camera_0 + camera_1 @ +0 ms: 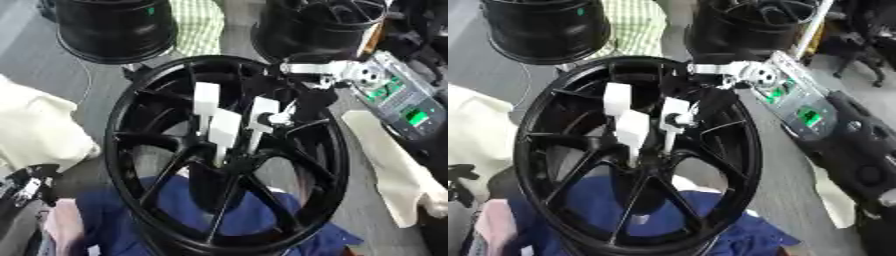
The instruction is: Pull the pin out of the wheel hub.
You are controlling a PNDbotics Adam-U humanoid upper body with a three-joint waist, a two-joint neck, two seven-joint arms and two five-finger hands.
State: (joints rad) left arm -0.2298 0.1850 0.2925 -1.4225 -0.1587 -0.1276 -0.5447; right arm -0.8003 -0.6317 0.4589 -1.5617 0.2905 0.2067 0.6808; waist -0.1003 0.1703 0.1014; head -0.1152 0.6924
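Blue cloth (192, 210): nearest you, at the bottom of the view, showing through the lower spokes and bunched under the near rim.
Wheel hub (144, 175): the largest thing before you, a black multi-spoke wheel standing tilted across the middle of both views, its open face toward you.
Other wheels: two more black rims stand behind it, one at the far left (114, 30) and one at the far right (324, 25); each is an open barrel and you can see spokes inside the right one.
Right arm (385, 92): it enters from the upper right, its silver and green parts lying just past the hub's upper right rim.
Right hand (710, 100): black, reaching into the hub's face from the upper right; its fingers look curled at the top of the rightmost white piece, though you cannot be sure of the contact.
Left hand: at the lower left edge of the view; empty, though you cannot tell whether it is moving.
Pins: three white slab-like pieces stand near the hub centre, left (206, 102), middle (224, 131), right (262, 114); the middle one's narrow lower end runs down toward the centre.
Progress: judging by this, nothing is out yet. All three pieces sit in the hub. The grasp looks begun; the pull itself is left.
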